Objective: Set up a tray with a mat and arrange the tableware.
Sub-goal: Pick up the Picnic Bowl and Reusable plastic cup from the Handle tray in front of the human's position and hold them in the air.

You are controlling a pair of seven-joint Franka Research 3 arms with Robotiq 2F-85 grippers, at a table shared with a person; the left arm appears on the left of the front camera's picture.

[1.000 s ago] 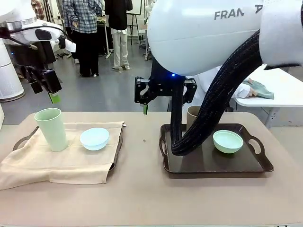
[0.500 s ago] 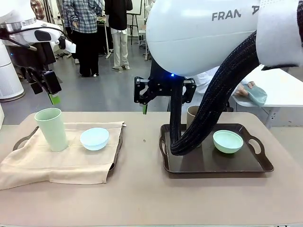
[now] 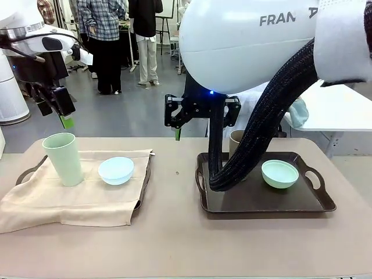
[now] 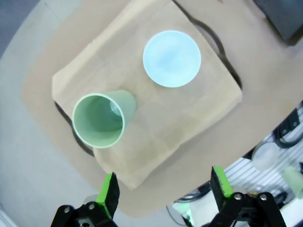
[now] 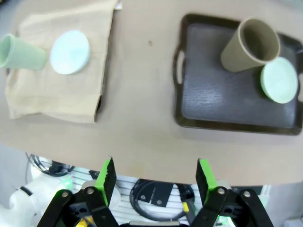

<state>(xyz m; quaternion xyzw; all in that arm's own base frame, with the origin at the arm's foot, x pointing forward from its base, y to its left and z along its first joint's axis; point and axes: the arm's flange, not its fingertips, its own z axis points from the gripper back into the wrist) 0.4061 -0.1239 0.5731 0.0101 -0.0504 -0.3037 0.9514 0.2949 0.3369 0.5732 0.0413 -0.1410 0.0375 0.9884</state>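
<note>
I'm looking across a tan, round-edged table (image 3: pixel 174 244) with a grey floor beyond it, people standing (image 3: pixel 104 35) well back in the room, and a white side table (image 3: pixel 343 110) at the far right. On my left the beige mat (image 3: pixel 75 200) covers a dark tray (image 3: pixel 26 172) so fully that I only get a handle and an edge, and the cloth's front spills onto the table. The pale green cup (image 3: pixel 64 158) stands upright on the mat, with the light blue bowl (image 3: pixel 116 170) near it and not touching. On my right a bare dark tray (image 3: pixel 261 203) holds the mint green bowl (image 3: pixel 279 174). The brown cup (image 5: pixel 249 45) stands close to that bowl in the right wrist view. From the front, the black corrugated hose (image 3: pixel 256 139) hides most of the cup, and the right arm's big white joint (image 3: pixel 250 40) blocks the upper middle of the room. The left tool (image 4: pixel 164 187) hangs high above the matted tray, fingers spread wide and holding nothing. The right tool (image 5: pixel 155 170) sits high over the near edge of the table, also wide and empty. A small dark speck (image 3: pixel 178 172) lies on the table between the trays, and I cannot make out what it is.
</note>
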